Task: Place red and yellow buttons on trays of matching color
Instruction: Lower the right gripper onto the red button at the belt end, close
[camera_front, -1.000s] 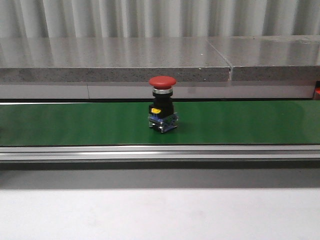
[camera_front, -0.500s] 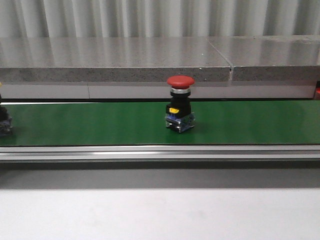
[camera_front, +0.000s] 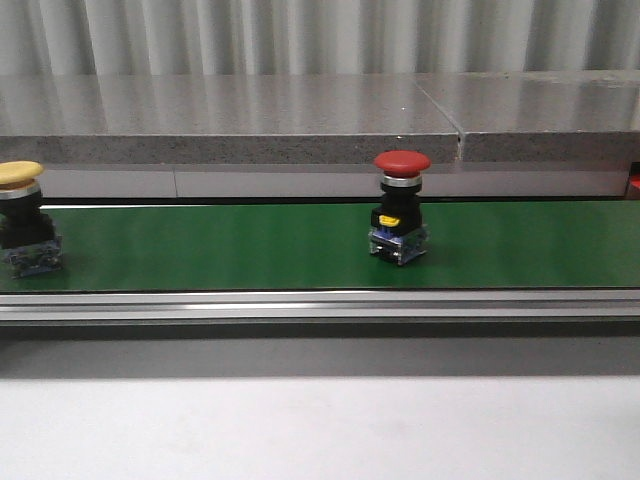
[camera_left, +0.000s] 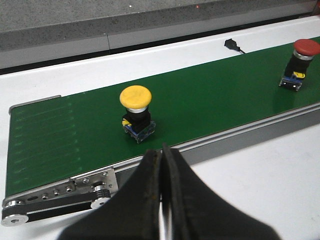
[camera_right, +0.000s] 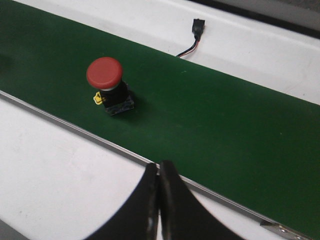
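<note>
Front view shows no arms and no grippers at all, and no trays can be seen in any of the pictures. At the far right edge a tiny red bit (camera_front: 635, 183) pokes in, too cut off to say what it is. The yellow button (camera_front: 22, 232) stands upright at the far left of the green belt (camera_front: 220, 248), with its cap right at the picture's edge. The red button (camera_front: 401, 220) stands upright on the belt too, a bit right of the middle, well apart from the yellow one. Behind the belt runs a gray stone ledge (camera_front: 230, 120).

From the left wrist, the left gripper (camera_left: 161, 165) is seen with its two dark fingers pressed together and nothing between them. The rest of the arm is out of the picture. It sits over the white table (camera_left: 260, 185), on the near side of the belt's metal rail (camera_left: 250, 131). The yellow button is on the belt just past the rail, near the fingertips but not touching them. The red button is far off along the belt. A small black plug (camera_left: 231, 44) lies on the white table past the belt.

From the right wrist, the right gripper (camera_right: 159, 175) is also squeezed closed and holds nothing. Its tips sit right at the belt's near rail. The red button is on the belt, near but apart from the tips. A thin wire with a plug (camera_right: 195, 35) lies past the belt.
</note>
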